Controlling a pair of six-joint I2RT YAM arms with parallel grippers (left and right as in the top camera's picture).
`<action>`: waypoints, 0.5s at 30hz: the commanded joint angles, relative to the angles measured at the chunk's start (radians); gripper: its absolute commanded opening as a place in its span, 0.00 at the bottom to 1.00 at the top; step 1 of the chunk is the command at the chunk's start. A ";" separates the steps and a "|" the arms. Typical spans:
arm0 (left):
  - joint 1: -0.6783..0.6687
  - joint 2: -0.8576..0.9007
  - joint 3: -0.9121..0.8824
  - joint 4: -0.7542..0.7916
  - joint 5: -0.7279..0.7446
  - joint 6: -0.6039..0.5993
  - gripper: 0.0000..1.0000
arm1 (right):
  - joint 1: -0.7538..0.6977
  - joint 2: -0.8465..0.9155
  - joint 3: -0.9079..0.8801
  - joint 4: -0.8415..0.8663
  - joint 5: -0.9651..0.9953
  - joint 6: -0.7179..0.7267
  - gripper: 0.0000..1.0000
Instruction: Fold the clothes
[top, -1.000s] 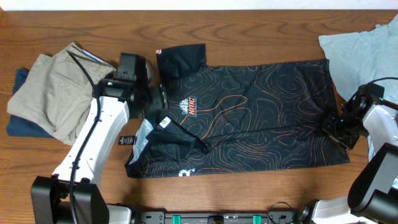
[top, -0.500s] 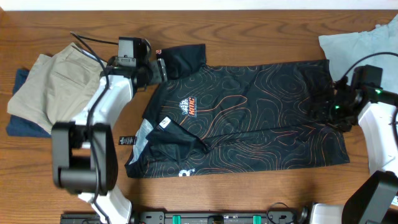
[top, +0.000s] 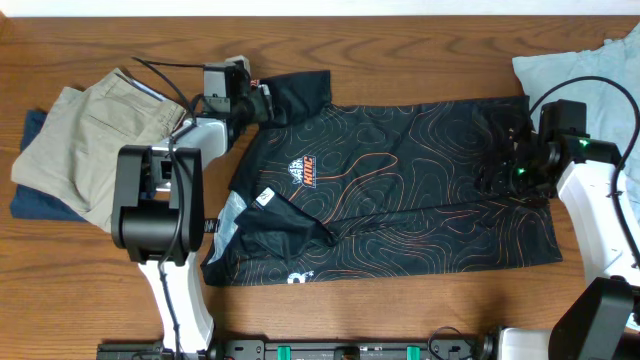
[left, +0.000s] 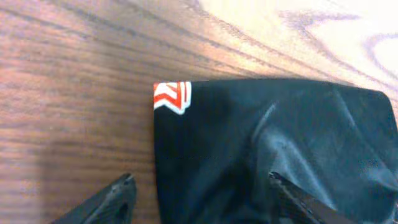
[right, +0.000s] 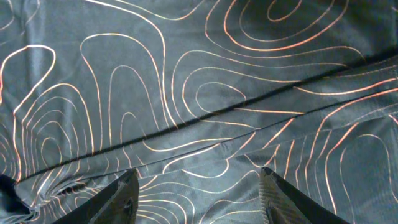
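Progress is slight, by my reckoning. The jersey (top: 400, 190) lies spread front-up across the middle of the table (top: 420, 40) with its logo (top: 307, 172) showing. Only its near long side is turned in, with the near sleeve, so the inner side and a white tag (top: 265, 196) show there. Everything else is flat: the body is narrowed only on the near side and the far sleeve (top: 295, 95) sticks out from the jersey's far left corner. The far sleeve, the far long side and the final doubling-over all look left to do.

The left gripper (left: 200, 180) sits at that far sleeve with its jaws apart, one finger over bare wood just outside the sleeve's edge and the other over the cloth. It has pinched nothing. The right gripper (right: 199, 173) hangs low over the jersey's right end, jaws likewise spread and empty. Its tips do not brush the fabric.

Khaki trousers (top: 85, 140) lie left of the jersey, and a pale blue shirt (top: 580, 70) lies off its far right corner.
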 joint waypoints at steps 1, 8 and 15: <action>-0.008 0.039 0.014 0.006 0.026 -0.041 0.59 | 0.017 -0.009 0.013 0.020 -0.004 -0.013 0.60; -0.048 0.039 0.014 0.007 0.050 -0.041 0.12 | 0.017 -0.007 0.012 0.145 -0.002 -0.013 0.67; -0.038 -0.004 0.016 -0.009 0.125 -0.081 0.06 | 0.017 -0.007 0.012 0.291 0.006 -0.013 0.68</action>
